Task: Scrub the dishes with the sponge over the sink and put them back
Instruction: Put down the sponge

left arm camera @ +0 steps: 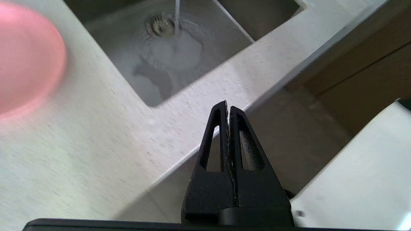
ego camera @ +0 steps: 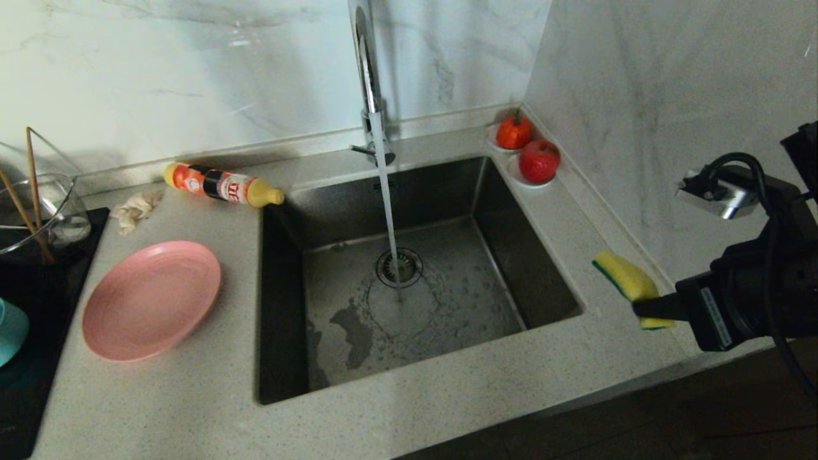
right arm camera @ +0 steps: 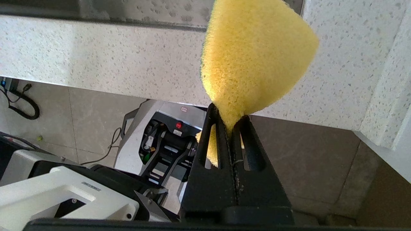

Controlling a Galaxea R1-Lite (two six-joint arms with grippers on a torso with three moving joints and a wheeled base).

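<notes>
The pink plate [ego camera: 151,299] lies flat on the counter left of the sink [ego camera: 549,300], and it shows as a pink blur [left arm camera: 29,61] in the left wrist view. Only an edge of the teal bowl [ego camera: 11,331] shows at the far left. My right gripper [ego camera: 645,311] hovers over the counter right of the sink, shut on the yellow and green sponge [ego camera: 627,280], which bulges out beyond the fingertips [right arm camera: 253,54]. My left gripper [left arm camera: 228,107] is shut and empty, over the counter's front edge; the head view does not show it.
Water runs from the chrome tap [ego camera: 369,76] onto the drain strainer [ego camera: 399,267]. A detergent bottle [ego camera: 220,184] and a beige rag [ego camera: 134,209] lie behind the plate. A glass cup with chopsticks [ego camera: 45,217] stands far left. Two red fruits on saucers [ego camera: 529,150] sit at the back right corner.
</notes>
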